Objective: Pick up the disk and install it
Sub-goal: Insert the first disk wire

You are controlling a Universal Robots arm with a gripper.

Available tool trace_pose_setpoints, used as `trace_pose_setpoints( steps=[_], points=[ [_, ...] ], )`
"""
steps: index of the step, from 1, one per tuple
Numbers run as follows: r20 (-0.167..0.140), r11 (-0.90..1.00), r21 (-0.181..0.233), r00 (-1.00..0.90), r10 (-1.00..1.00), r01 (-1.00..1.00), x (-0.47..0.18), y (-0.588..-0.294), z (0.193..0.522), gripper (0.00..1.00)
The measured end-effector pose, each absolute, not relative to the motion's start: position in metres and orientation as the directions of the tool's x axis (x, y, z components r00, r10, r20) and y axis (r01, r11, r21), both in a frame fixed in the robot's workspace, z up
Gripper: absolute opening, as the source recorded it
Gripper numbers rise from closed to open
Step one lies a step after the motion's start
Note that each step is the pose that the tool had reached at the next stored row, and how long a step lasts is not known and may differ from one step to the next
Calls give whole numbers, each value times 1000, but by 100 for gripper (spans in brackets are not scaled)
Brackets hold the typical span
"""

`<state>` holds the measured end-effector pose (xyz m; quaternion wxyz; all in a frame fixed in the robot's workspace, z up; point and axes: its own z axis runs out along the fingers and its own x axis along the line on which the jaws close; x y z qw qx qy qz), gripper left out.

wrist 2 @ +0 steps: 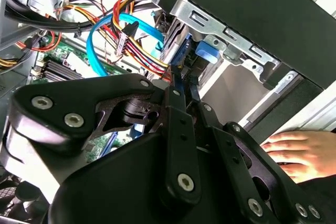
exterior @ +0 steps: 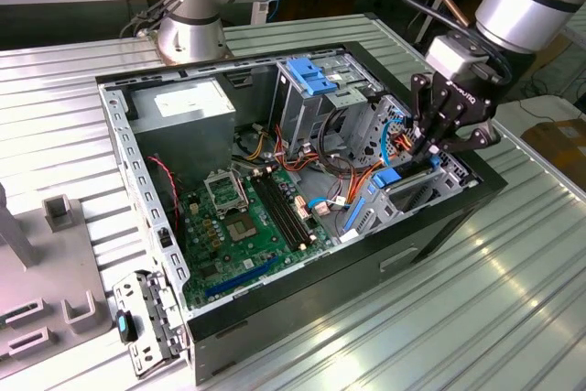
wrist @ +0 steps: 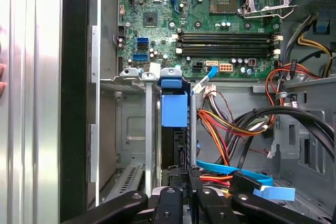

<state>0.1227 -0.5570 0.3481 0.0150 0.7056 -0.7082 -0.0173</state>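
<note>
The disk point(wrist: 174, 111) stands on edge in a slot of the metal drive cage point(wrist: 131, 129) at the corner of the open computer case point(exterior: 302, 309) on the exterior view's right. Its bright blue carrier point(exterior: 388, 177) shows above the cage, and its blue tab point(wrist 2: 206, 52) lies just past my fingertips. My gripper point(exterior: 426, 148) reaches down into that cage. In both wrist views the black fingers point(wrist: 170, 203) close narrowly on the disk's near end, gripper point(wrist 2: 181, 85) point(wrist: 184, 182) shut on it.
Orange, red and blue cables point(wrist: 231, 129) crowd the bay beside the disk. The motherboard point(exterior: 247, 217), power supply point(exterior: 188, 103) and a paler blue bracket point(exterior: 307, 75) fill the case. A person's hand point(wrist 2: 294, 153) rests outside the case wall. A second arm's base point(exterior: 192, 25) stands behind.
</note>
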Motion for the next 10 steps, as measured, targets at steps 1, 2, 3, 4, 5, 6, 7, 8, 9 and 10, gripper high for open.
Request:
trace_pose_setpoints(
  steps=[1,2,3,4,5,6,7,8,9,10],
  points=[
    [-3,4,46,-4,-1000,-999,123,-557,348,17],
    [-3,4,46,-4,-1000,-999,123,-557,348,17],
    [-3,4,46,-4,-1000,-999,123,-557,348,17],
    [-3,4,46,-4,-1000,-999,123,-558,348,17],
    [-3,4,46,-4,-1000,-999,123,-558,348,17],
    [-3,4,46,-4,-1000,-999,123,-558,348,17],
    [-3,4,46,-4,-1000,-999,123,-558,348,17],
    [-3,4,46,-4,-1000,-999,123,-558,347,17],
    [-3,4,46,-4,-1000,-999,123,-558,346,17],
    [-3,4,46,-4,-1000,-999,123,-558,346,17]
  ],
)
